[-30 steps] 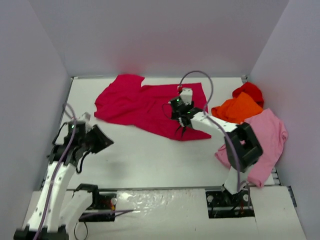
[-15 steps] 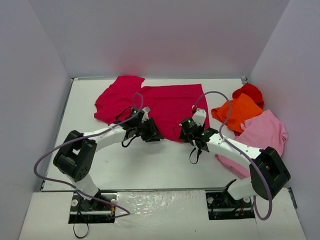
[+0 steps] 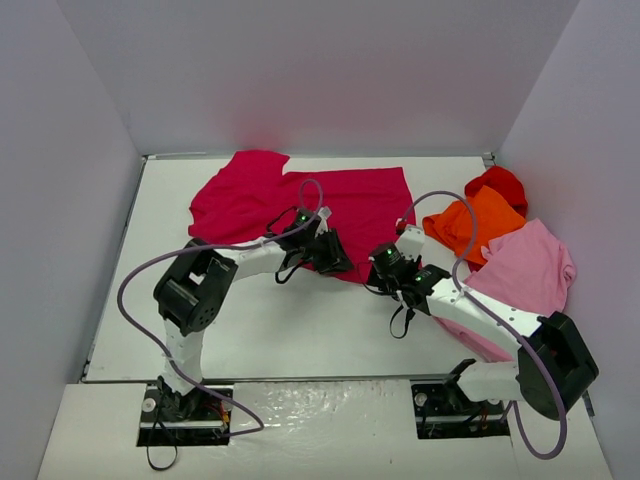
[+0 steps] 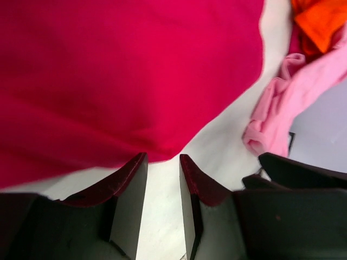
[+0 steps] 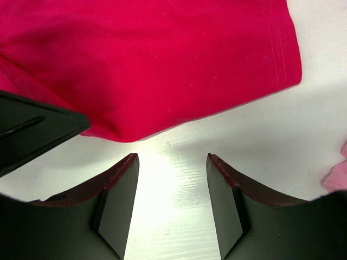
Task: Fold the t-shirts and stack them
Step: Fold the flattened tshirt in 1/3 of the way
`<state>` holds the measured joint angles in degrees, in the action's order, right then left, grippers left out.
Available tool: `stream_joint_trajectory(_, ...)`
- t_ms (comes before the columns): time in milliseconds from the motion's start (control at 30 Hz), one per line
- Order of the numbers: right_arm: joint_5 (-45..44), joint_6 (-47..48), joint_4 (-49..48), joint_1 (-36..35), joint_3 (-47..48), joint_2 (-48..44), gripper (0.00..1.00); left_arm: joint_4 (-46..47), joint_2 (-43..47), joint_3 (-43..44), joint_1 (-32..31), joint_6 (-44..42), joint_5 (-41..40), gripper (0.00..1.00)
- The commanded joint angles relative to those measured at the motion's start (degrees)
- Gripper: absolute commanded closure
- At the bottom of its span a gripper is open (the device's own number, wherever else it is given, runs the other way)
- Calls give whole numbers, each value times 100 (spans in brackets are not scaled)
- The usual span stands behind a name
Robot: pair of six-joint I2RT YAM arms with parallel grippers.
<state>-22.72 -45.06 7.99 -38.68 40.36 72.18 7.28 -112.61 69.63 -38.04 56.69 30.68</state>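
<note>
The crimson-magenta t-shirt (image 3: 300, 205) lies spread flat at the back middle of the table. My left gripper (image 3: 335, 258) is at its near hem; in the left wrist view (image 4: 162, 162) its jaws are slightly apart and empty over bare table, just short of the hem (image 4: 124, 70). My right gripper (image 3: 378, 268) is open and empty just right of it, facing the same hem corner (image 5: 152, 59). The orange shirt (image 3: 478, 218), the red shirt (image 3: 498, 183) and the light pink shirt (image 3: 530, 270) lie heaped at the right.
White walls close in the table on the left, back and right. The two grippers are very close; the left one shows in the right wrist view (image 5: 32, 130), the right one in the left wrist view (image 4: 303, 173). The pink shirt (image 4: 287, 108) lies beside the right arm.
My left arm has swung from the left side across to the crimson shirt's near hem. My right gripper has come off the shirt and moved nearer and to the right.
</note>
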Motion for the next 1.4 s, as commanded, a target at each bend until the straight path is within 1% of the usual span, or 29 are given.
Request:
stream_joint_trajectory(0, -272, -95, 22, 13, 26, -27, 50, -940, 1112, -19, 40, -392, -1145, 73)
stream_joint_trajectory(33, -267, -89, 16, 11, 36, -3, 50, -1093, 1277, -154, 61, -397, -1440, 73)
stream_joint_trajectory(100, -244, -78, -1, 18, 55, 49, 51, -1093, 1473, -428, 120, -355, -1563, 73)
stream_joint_trajectory(167, -178, -62, -8, 21, 68, 82, 50, -1117, 1436, -487, 159, -320, -1588, 73)
stream_joint_trajectory(267, -52, -64, -8, 27, 44, 44, 50, -1008, 1207, -519, 250, -181, -1407, 73)
stream_joint_trajectory(367, 31, -82, 1, 27, -22, -136, 50, -497, 824, -554, 316, 10, -1107, 73)
stream_joint_trajectory(467, 48, -64, 14, 31, -111, -318, 50, -215, 421, -441, 354, 70, -950, 73)
stream_joint_trajectory(633, 22, -99, 105, 53, -236, -500, 50, -130, -26, -104, 376, 3, -809, 73)
stream_joint_trajectory(833, 4, -70, 105, 69, -251, -416, 50, -245, 39, 95, 385, -131, -865, 72)
stream_joint_trajectory(967, -15, -15, 105, 71, -191, -296, 50, -414, 291, 100, 385, -134, -867, 73)
stream_joint_trajectory(1033, -21, 12, 98, 71, -171, -221, 50, -652, 421, 128, 385, -100, -846, 73)
stream_joint_trajectory(1167, -22, 60, 88, 71, -135, -143, 50, -1633, 682, 307, 394, 55, -785, 73)
stream_joint_trajectory(1233, -25, 67, 77, 71, -148, -146, 50, -1916, 907, 323, 397, 62, -985, 73)
stream_joint_trajectory(1367, -33, 67, 36, 71, -182, -148, 50, -2332, 1204, 461, 422, -161, -1702, 72)
